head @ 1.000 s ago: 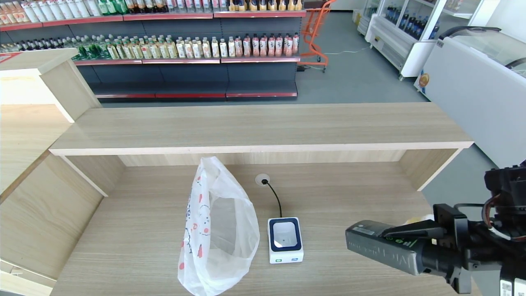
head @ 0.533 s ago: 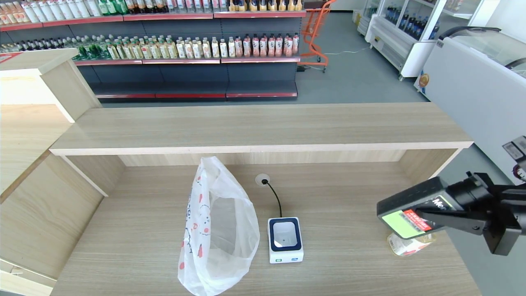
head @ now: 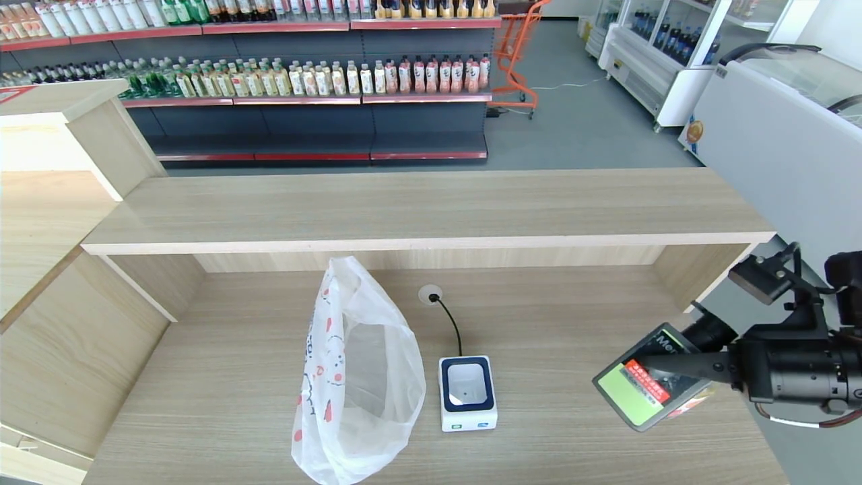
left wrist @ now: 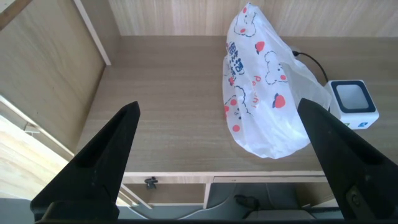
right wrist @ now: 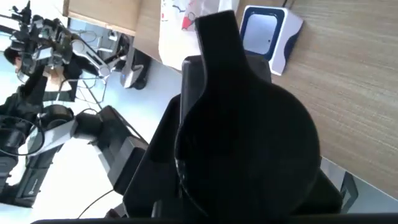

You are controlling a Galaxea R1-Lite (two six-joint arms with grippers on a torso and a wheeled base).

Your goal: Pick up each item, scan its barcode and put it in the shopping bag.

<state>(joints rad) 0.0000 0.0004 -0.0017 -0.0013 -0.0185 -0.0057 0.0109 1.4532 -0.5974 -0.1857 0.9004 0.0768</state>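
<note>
A dark box is clamped in the right gripper above the right end of the counter, its labelled end turned leftward. The scanner is found well apart to the box's left, with the shopping bag just beside it on the far side. The left gripper is seen on the bag's side with its fingers wide apart, so the right arm is judged the nearer.

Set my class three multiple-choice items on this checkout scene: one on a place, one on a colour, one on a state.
1. Where is the scanner? A to the robot's right of the shopping bag; B to its left; C inside it.
2. The label on the box in the right gripper is: A blue; B green and red; C yellow.
3. The left gripper is: A shut on the bag; B shut on the scanner; C open.
Answers: 1 A, the head view shows it right of the bag. 2 B, both colours show. 3 C, its fingers stand wide apart.
</note>
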